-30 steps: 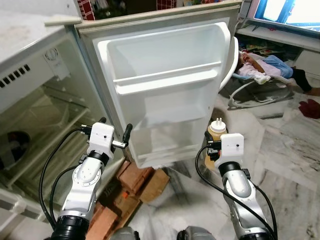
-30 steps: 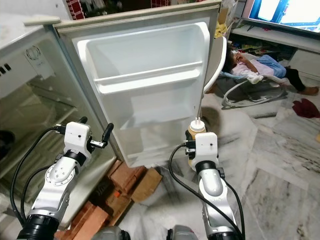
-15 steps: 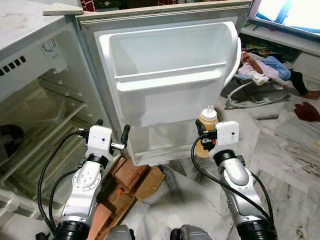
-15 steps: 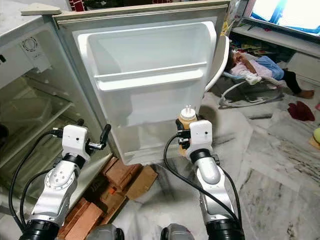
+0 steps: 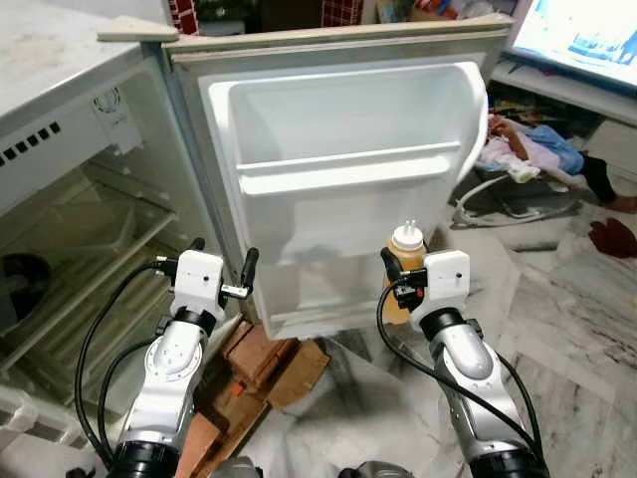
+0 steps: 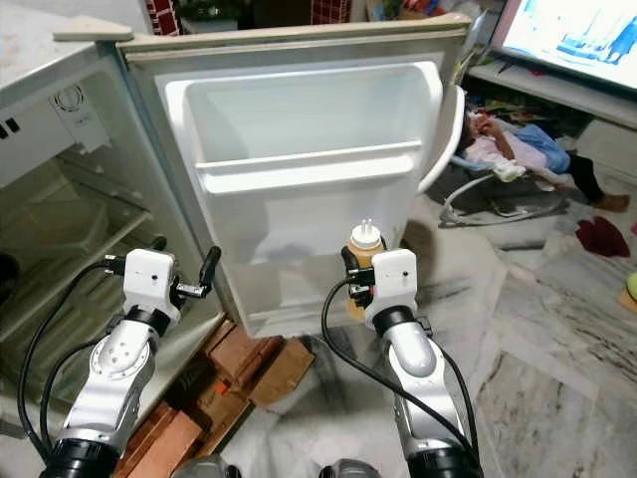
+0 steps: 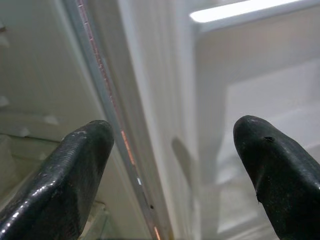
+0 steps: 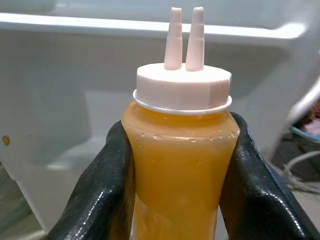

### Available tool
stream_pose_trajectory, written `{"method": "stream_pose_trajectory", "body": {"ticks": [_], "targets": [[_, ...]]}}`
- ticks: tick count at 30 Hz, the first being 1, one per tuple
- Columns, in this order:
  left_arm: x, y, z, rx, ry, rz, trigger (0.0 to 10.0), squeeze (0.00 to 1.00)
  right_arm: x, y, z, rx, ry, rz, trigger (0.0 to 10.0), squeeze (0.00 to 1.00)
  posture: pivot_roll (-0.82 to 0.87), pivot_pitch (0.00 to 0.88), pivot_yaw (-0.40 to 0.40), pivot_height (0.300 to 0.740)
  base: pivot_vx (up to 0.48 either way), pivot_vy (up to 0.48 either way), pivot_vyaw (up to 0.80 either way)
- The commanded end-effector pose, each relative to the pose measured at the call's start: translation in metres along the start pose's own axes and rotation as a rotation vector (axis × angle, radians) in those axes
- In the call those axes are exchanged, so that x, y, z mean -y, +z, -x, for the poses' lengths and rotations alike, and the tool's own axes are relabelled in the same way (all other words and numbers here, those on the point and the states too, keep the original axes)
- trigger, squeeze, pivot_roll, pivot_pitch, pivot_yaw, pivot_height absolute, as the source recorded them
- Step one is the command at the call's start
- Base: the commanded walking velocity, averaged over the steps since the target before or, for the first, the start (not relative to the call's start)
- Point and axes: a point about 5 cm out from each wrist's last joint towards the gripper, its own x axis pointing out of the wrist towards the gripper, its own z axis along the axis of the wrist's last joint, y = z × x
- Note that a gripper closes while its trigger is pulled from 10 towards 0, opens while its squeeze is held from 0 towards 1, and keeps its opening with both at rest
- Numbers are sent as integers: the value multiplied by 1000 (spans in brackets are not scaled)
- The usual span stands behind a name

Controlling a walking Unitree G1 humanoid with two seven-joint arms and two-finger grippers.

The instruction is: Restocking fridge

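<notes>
An orange sauce bottle (image 8: 180, 165) with a white twin-nozzle cap stands upright in my right gripper (image 5: 400, 284), which is shut on its body. The bottle (image 5: 403, 244) hangs in front of the lower part of the open white fridge door (image 5: 348, 110), below its shelf rail (image 5: 348, 171). My left gripper (image 5: 224, 254) is open with nothing in it, held by the hinge edge of the door. Its fingers (image 7: 80, 170) straddle the door edge without touching it.
The fridge's inside (image 5: 80, 249) with glass shelves lies to the left. Bricks (image 5: 269, 358) sit under the door on the marble floor. To the right, a person lies in a bouncer seat (image 5: 528, 149), below a lit screen (image 5: 587, 40).
The camera has shifted. My right gripper has carried the bottle left, from beside the door's outer edge to in front of its lower part. The left arm has moved too.
</notes>
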Motion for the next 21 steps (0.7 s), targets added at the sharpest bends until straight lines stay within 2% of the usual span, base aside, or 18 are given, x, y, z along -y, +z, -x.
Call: {"method": "stream_pose_trajectory", "body": {"ticks": [1,9,21], "targets": [[-1,2,1,9,10,-1,10000,0,0,9,-3,37,12,0,10000,0,-10,50,-33,740,349,0,0],[2,1,6,1,8,8,10000,0,-3,8,-3,30,27,-4,10000,0,-1,54,-37,740,281,0,0],[2,1,10,-5,18,27,10000,0,-4,7,-1,26,38,-12,10000,0,-2,68,-40,740,0,0,0]]}}
